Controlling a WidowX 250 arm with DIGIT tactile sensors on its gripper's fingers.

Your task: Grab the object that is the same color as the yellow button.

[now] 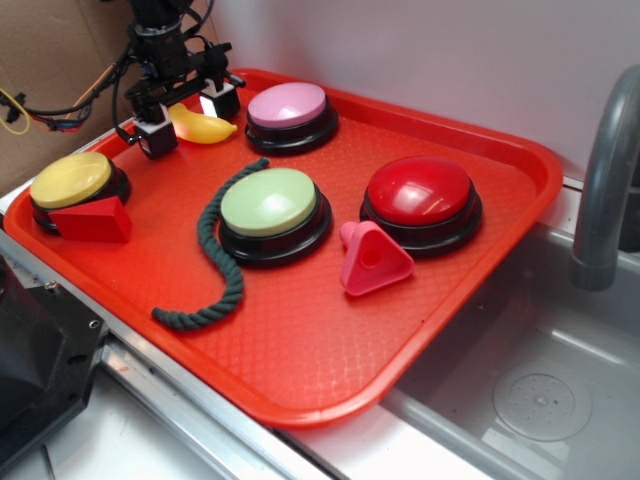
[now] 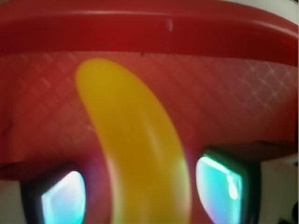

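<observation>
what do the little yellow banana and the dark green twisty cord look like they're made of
The small yellow banana-shaped toy looks like smooth, glossy hard plastic: even colour with a soft sheen in the wrist view. The dark green twisted cord looks like soft matte fibre rope, likely cotton: visible twisted strands, no shine.

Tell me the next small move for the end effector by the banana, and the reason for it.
Probably close the end effector now. In the wrist view the yellow banana runs between the two fingers, which stand open on either side with small gaps. In the exterior view the fingers sit low on the red tray, straddling the banana, so squeezing should grip it.
</observation>
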